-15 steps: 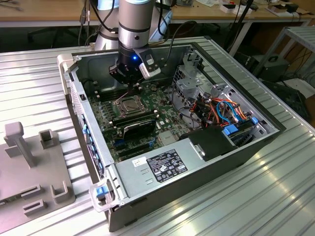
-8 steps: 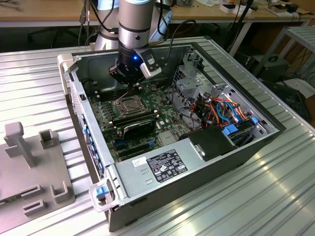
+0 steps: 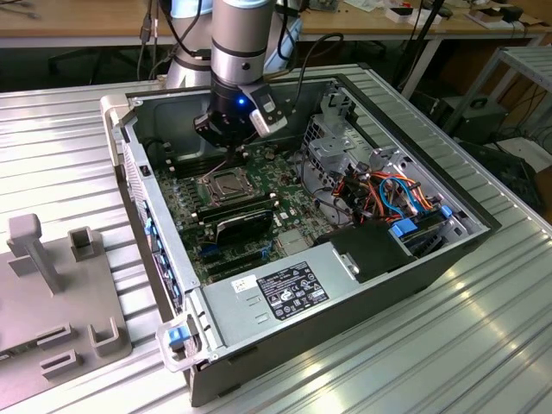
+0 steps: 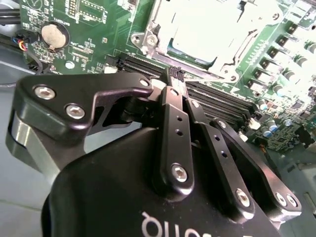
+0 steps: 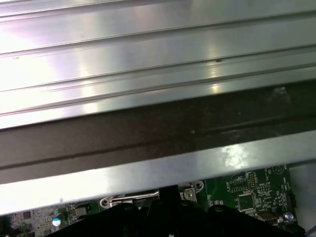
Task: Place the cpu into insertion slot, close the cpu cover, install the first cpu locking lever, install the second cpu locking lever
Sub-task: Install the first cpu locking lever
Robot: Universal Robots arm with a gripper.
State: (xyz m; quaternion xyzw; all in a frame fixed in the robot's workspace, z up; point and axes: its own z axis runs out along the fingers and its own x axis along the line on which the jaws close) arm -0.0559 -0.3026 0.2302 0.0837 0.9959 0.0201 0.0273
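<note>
Above the insertion slot [image 3: 226, 183] — cpu cover [image 4: 207, 37] lying flat — hovers the pincer [image 4: 175, 79].

No legible text on anything.

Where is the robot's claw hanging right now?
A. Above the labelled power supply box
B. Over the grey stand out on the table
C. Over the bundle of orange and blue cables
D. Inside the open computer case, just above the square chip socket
D: in the exterior view the claw hangs inside the open computer case, just above the insertion slot on the green board.
</note>
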